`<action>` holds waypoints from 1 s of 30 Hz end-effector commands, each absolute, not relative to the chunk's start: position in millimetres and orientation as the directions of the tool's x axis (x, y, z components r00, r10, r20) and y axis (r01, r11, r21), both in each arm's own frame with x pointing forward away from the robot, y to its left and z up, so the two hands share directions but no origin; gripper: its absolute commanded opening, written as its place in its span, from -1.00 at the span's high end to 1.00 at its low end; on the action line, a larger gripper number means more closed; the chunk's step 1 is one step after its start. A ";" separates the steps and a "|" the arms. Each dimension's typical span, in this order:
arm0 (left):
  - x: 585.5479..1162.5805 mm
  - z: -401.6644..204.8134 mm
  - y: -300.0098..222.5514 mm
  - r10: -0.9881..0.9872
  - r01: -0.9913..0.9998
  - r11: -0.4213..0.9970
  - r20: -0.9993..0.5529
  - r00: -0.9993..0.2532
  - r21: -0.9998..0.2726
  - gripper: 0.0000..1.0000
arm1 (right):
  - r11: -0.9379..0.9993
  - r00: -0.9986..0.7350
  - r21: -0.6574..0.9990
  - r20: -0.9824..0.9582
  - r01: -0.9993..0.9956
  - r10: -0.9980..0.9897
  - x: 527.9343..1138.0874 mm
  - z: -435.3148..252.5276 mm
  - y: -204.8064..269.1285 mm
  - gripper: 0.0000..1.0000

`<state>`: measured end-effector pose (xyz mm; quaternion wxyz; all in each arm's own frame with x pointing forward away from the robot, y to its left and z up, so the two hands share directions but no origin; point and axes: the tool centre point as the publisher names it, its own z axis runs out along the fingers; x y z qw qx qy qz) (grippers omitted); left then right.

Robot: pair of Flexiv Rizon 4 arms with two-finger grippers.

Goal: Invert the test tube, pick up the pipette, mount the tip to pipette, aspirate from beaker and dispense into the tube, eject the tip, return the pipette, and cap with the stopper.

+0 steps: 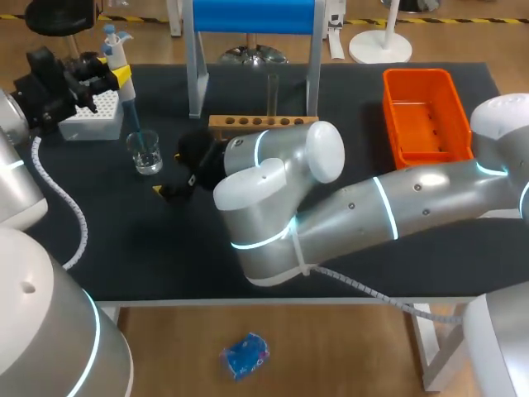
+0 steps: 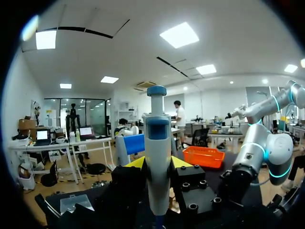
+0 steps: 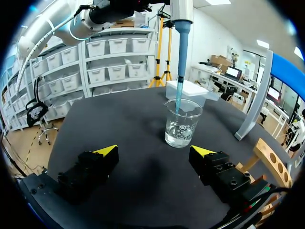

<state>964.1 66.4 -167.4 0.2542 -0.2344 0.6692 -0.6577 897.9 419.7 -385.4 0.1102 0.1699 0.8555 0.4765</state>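
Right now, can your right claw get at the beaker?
Probably yes: the beaker stands just ahead of the open right claw, with nothing between them; only the pipette dips into it.

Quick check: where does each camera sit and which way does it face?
Head view: above and behind, looking down on the table; left arm and right arm show.
Left wrist view: on the left wrist, facing the orange bin across the table; left hand shut on the pipette.
Right wrist view: on the right wrist, facing the beaker; open right hand shows.
Shared: head and right wrist views both show the tip in the beaker.
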 end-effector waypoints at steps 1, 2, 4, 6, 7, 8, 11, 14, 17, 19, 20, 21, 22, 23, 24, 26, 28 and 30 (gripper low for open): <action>968.6 -173.9 64.7 -0.650 0.011 0.022 -0.023 -0.760 -1.000 1.00 | 0.487 -0.917 0.853 -0.028 0.185 0.398 897.5 -386.1 420.6 -1.00; 968.7 -175.3 64.6 -0.649 0.009 0.022 -0.021 -0.761 -1.000 1.00 | 0.487 -0.917 0.853 -0.028 0.185 0.398 897.5 -386.1 420.6 -1.00; 968.8 -179.2 63.8 -0.648 0.001 0.021 -0.015 -0.762 -1.000 1.00 | 0.487 -0.917 0.853 -0.028 0.185 0.398 897.5 -386.1 420.6 -1.00; 968.7 -182.8 63.1 -0.646 -0.006 0.020 -0.008 -0.763 -1.000 1.00 | 0.487 -0.917 0.853 -0.028 0.185 0.398 897.5 -386.1 420.6 -1.00; 968.6 -184.2 62.8 -0.646 -0.008 0.019 -0.007 -0.763 -1.000 1.00 | 0.487 -0.917 0.853 -0.028 0.185 0.398 897.5 -386.1 420.6 -1.00; 968.6 -185.8 62.8 -0.646 -0.012 0.017 -0.001 -0.763 -1.000 1.00 | 0.487 -0.917 0.853 -0.028 0.185 0.398 897.5 -386.1 420.6 -1.00; 968.8 -189.1 62.7 -0.647 -0.019 0.013 0.006 -0.763 -1.000 1.00 | 0.487 -0.917 0.853 -0.028 0.185 0.398 897.5 -386.1 420.6 -1.00; 968.9 -191.6 62.2 -0.645 -0.025 0.013 0.011 -0.764 -1.000 1.00 | 0.487 -0.917 0.853 -0.028 0.185 0.398 897.5 -386.1 420.6 -1.00; 968.4 -194.2 61.3 -0.643 -0.029 0.012 0.014 -0.765 -1.000 1.00 | 0.487 -0.917 0.853 -0.028 0.185 0.398 897.5 -386.1 420.6 -1.00; 968.4 -195.4 61.2 -0.642 -0.033 0.011 0.018 -0.766 -0.999 1.00 | 0.487 -0.917 0.853 -0.028 0.185 0.398 897.5 -386.1 420.6 -1.00; 968.4 -195.6 61.1 -0.643 -0.033 0.010 0.019 -0.766 -0.999 1.00 | 0.487 -0.917 0.853 -0.028 0.185 0.398 897.5 -386.1 420.6 -1.00; 968.4 -195.8 61.1 -0.643 -0.034 0.009 0.020 -0.766 -0.999 1.00 | 0.487 -0.917 0.853 -0.028 0.185 0.398 897.5 -386.1 420.6 -1.00; 968.4 -196.0 61.1 -0.643 -0.035 0.009 0.021 -0.766 -0.999 1.00 | 0.487 -0.917 0.853 -0.028 0.185 0.398 897.5 -386.1 420.6 -1.00; 968.4 -196.1 61.1 -0.643 -0.035 0.008 0.022 -0.766 -0.999 1.00 | 0.487 -0.917 0.853 -0.028 0.185 0.398 897.5 -386.1 420.6 -1.00; 968.4 -196.2 61.1 -0.643 -0.035 0.008 0.022 -0.766 -0.999 1.00 | 0.487 -0.917 0.853 -0.028 0.185 0.398 897.5 -386.1 420.6 -1.00; 968.5 -196.6 61.2 -0.643 -0.036 0.007 0.023 -0.766 -0.999 1.00 | 0.487 -0.917 0.853 -0.028 0.185 0.398 897.5 -386.1 420.6 -1.00; 968.5 -198.3 61.1 -0.643 -0.037 0.005 0.026 -0.765 -0.999 1.00 | 0.487 -0.917 0.853 -0.028 0.185 0.398 897.5 -386.1 420.6 -1.00; 968.4 -200.2 60.9 -0.644 -0.040 0.004 0.028 -0.765 -0.999 1.00 | 0.487 -0.917 0.853 -0.028 0.185 0.398 897.5 -386.1 420.6 -1.00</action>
